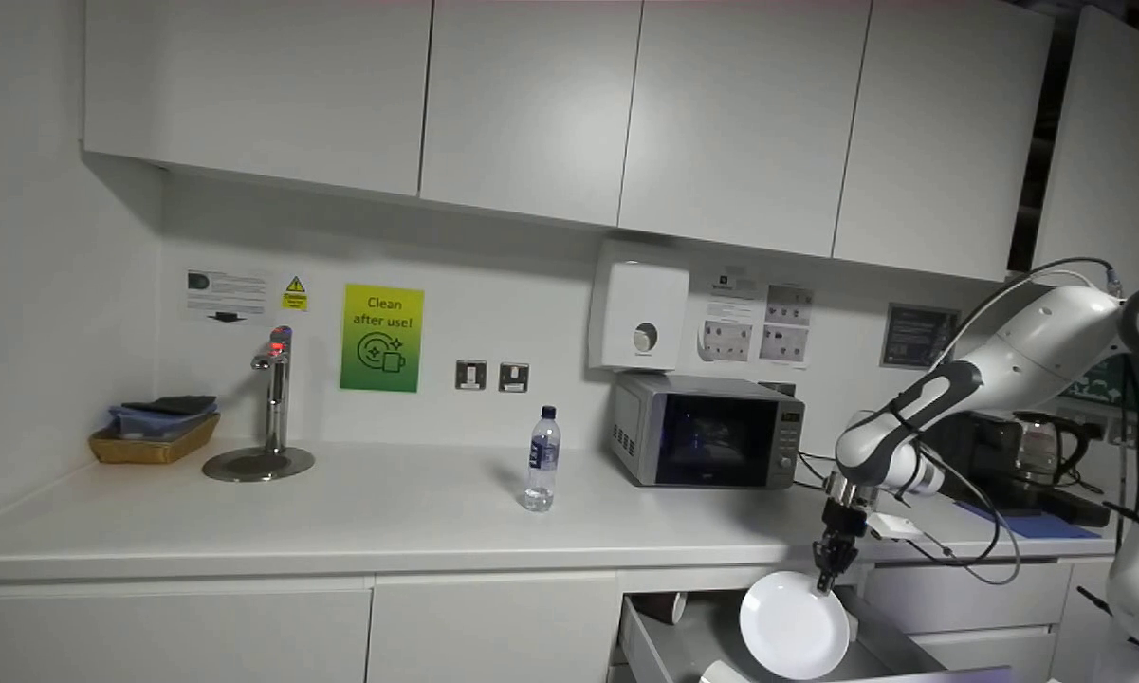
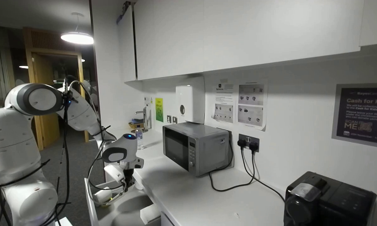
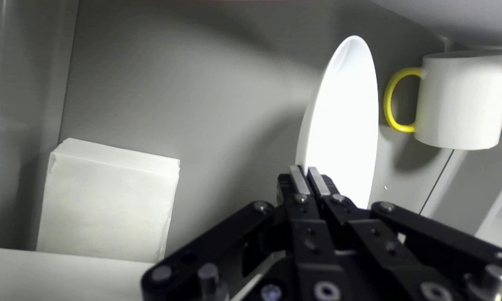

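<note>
One white plate (image 1: 795, 626) is held by the gripper (image 3: 308, 175), its rim pinched between two fingers (image 3: 318, 180) that stand nearly together. In an exterior view the fingers meet the rim at the upper right, and most of the plate spreads below them and to the left. The wrist view shows it almost edge-on, reaching away from the fingers, so it is tilted up on edge rather than flat. It is at the open drawer (image 1: 643, 640) under the counter (image 1: 389, 512); how far down into the drawer its lower edge reaches is hard to judge from these angles.

Things in the drawer lie on either side of the plate. To the right in the wrist view, just beside it, is a white mug (image 3: 464, 100), apart from both plate and gripper, its yellow handle (image 3: 397, 100) turned toward the plate. Farther off, to the left, is a white block (image 3: 108, 200), also apart from the gripper. A dark cup (image 1: 662, 607) lies in the drawer's back corner, near the counter edge, well apart from the gripper.

On the counter a microwave (image 1: 711, 432) stands above and behind the drawer, with a bottle (image 1: 542, 465) upright to its left in an exterior view. A tap (image 1: 278, 389) rises farther along, near a basket (image 1: 156, 446). A coffee machine (image 2: 329, 201) is toward the opposite end.
</note>
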